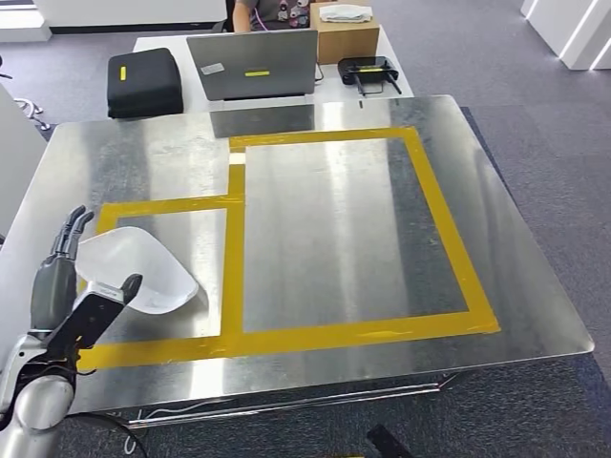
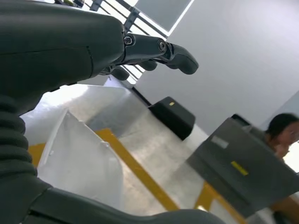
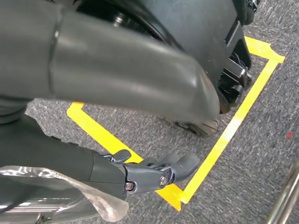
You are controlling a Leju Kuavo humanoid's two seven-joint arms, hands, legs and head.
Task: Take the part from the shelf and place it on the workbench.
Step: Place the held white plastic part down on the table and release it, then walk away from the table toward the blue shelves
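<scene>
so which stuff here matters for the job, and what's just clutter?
Job:
white part, lying in the small taped box
left hand, around the part, fingers apart
steel workbench

Clutter:
laptop
black case
cardboard box
black router

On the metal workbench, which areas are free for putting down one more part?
The large yellow-taped square is bare. The small taped box holds the white part with the left hand around it. The far edge nears the laptop.
</scene>
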